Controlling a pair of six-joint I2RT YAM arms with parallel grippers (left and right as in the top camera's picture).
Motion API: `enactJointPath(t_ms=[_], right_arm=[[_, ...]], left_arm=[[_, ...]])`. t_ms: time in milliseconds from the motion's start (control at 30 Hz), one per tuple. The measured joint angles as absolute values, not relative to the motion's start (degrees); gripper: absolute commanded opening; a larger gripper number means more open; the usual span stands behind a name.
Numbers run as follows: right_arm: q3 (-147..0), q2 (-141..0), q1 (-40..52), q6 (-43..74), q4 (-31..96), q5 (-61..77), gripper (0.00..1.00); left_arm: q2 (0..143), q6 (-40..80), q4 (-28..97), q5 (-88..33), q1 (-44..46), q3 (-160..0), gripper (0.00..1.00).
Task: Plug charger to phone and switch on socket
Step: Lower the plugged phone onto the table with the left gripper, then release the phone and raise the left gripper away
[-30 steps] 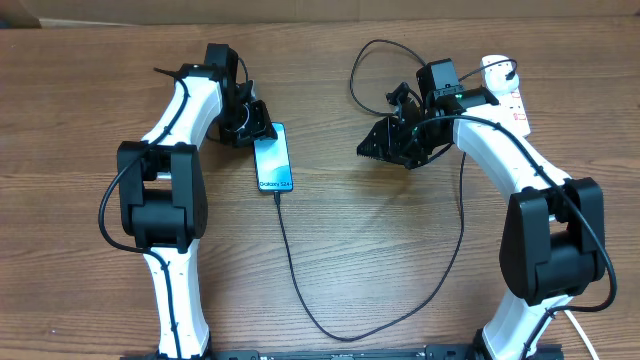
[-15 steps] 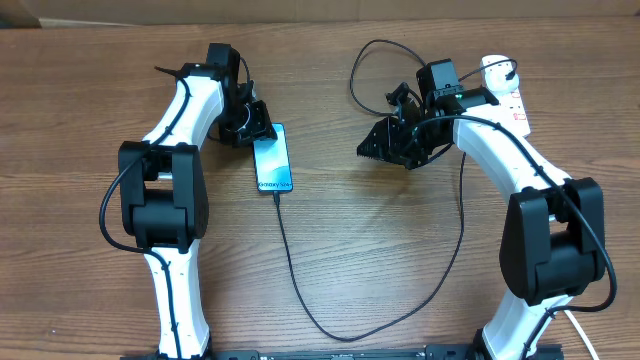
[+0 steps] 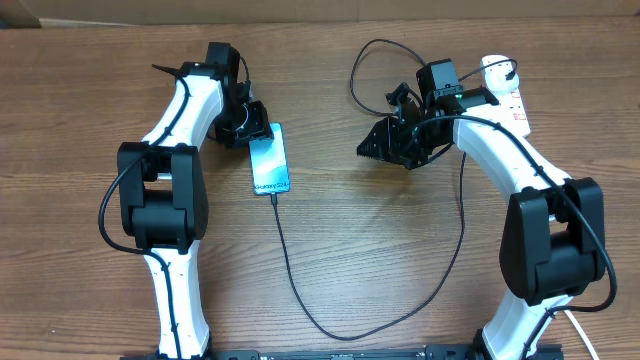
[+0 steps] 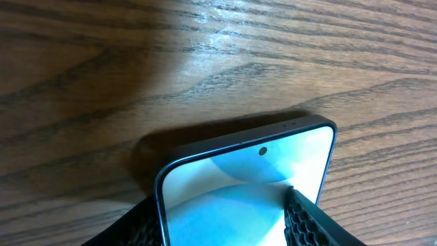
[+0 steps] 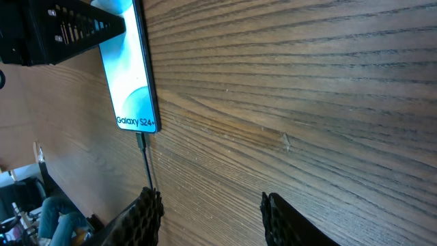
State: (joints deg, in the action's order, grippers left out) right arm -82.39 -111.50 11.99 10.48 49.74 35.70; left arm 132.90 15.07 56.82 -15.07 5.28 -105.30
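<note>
The phone lies on the wooden table with its blue screen up, slightly tilted. My left gripper is at its top end. In the left wrist view the phone sits between my two fingers. I cannot tell whether they still press its sides. The charger is a thin black cable. Its tip is in the phone's bottom edge, and it loops along the near edge and up to the socket at far right. My right gripper hovers open over bare wood, holding nothing. Its view shows the phone and charger.
A loop of the black cable curls behind my right gripper near the table's back. A thick white cord shows at the bottom right, by the right arm's base. The left arm's base stands at the near left.
The phone's top end has swung a little to the left under my left gripper. The right arm has not moved.
</note>
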Motion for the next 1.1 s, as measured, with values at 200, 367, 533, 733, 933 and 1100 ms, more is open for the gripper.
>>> enactJointPath(t_ms=[200, 367, 533, 733, 933, 1100], right_arm=[[-82.4, -111.5, 12.0, 10.5, 49.7, 35.7, 0.47], [-82.4, -111.5, 12.0, 10.5, 49.8, 35.7, 0.48], [-82.4, -111.5, 12.0, 10.5, 49.7, 35.7, 0.48], [-82.4, -111.5, 12.0, 10.5, 49.8, 35.7, 0.48], [-82.4, -111.5, 12.0, 10.0, 49.7, 35.7, 0.47], [-83.4, -111.5, 11.8, 8.5, 52.4, 35.6, 0.47]], left_arm=[[132.9, 15.1, 56.8, -14.5, 5.3, -105.4, 0.59], [132.8, 15.1, 56.8, -14.3, 5.3, -105.4, 0.59], [132.8, 15.1, 57.3, -14.2, 5.3, -105.7, 0.57], [133.7, 15.1, 65.3, -13.0, 4.4, -112.6, 0.56], [134.0, 15.0, 76.0, -10.6, 2.8, -130.2, 0.58], [134.0, 15.0, 84.8, -7.8, 1.7, -143.7, 0.58]])
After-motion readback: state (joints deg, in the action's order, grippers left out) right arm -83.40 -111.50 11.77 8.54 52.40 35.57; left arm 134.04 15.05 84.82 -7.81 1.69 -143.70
